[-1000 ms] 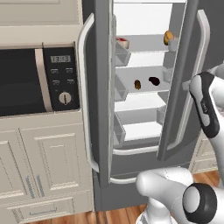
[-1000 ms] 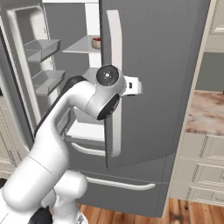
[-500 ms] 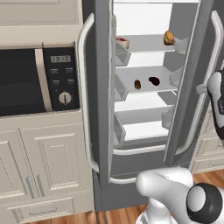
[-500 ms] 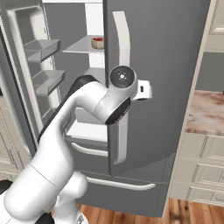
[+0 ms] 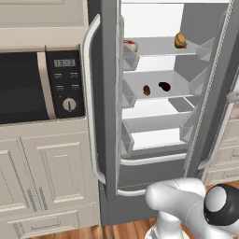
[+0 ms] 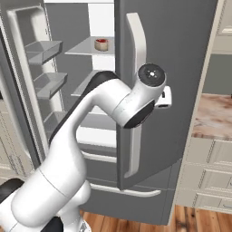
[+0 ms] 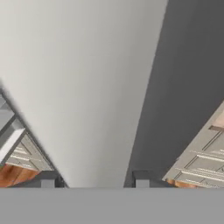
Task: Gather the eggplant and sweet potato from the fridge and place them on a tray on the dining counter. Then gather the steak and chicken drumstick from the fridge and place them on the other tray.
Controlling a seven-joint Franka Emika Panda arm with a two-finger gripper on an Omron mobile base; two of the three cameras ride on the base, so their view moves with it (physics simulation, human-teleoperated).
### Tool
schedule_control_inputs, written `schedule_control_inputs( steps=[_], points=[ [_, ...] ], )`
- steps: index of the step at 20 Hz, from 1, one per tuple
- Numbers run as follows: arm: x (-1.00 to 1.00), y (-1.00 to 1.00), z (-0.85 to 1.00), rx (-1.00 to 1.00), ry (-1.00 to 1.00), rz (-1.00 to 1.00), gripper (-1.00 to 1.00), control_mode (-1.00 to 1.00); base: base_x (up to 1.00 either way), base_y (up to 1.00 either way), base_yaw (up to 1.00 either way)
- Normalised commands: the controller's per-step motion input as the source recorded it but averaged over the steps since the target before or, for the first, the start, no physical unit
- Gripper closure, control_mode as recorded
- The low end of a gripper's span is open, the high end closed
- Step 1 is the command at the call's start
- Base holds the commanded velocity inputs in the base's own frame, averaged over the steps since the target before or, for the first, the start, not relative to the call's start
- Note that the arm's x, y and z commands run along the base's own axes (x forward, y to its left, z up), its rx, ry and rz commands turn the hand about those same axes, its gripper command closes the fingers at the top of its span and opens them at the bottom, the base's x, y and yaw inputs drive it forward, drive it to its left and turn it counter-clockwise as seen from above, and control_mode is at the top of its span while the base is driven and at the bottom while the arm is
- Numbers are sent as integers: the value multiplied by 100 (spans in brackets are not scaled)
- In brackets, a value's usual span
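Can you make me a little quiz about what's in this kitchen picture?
1. True or false: the fridge doors are both shut.
2. Which shelf holds the steak? A) top B) middle C) bottom
3. Fill in: built into the cream cabinet left of the fridge is a ____.

Key: 1 false. 2 A. 3 microwave.
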Motion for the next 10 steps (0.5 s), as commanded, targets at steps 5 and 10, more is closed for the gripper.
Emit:
schedule_control_inputs(
  steps=[5,10],
  points=[
    [-93,0,-2,0,0,-2,-100,-100,0,0,0],
    [-64,70,-16,0,0,-12,-100,-100,0,0,0]
  ],
)
